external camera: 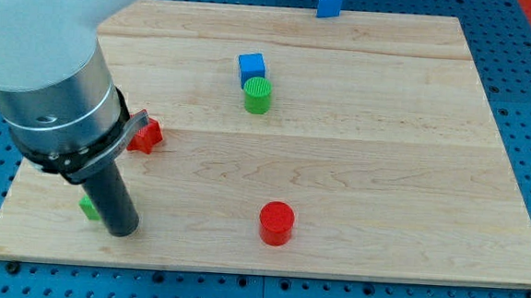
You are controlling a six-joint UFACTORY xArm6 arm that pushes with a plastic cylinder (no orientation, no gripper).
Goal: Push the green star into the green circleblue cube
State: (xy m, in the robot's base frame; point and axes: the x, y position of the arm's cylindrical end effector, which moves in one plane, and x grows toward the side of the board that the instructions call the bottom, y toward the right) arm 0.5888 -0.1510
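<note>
The green star sits near the board's bottom left corner, mostly hidden behind my rod; only a sliver shows on the rod's left. My tip rests on the board just right of and below the star, touching or nearly touching it. The green circle stands upper centre, touching the lower edge of the blue cube. The arm's grey body covers the board's left side.
A red star lies partly behind the arm, above my tip. A red cylinder stands at bottom centre. A second blue block sits past the board's top edge. The wooden board lies on a blue pegboard.
</note>
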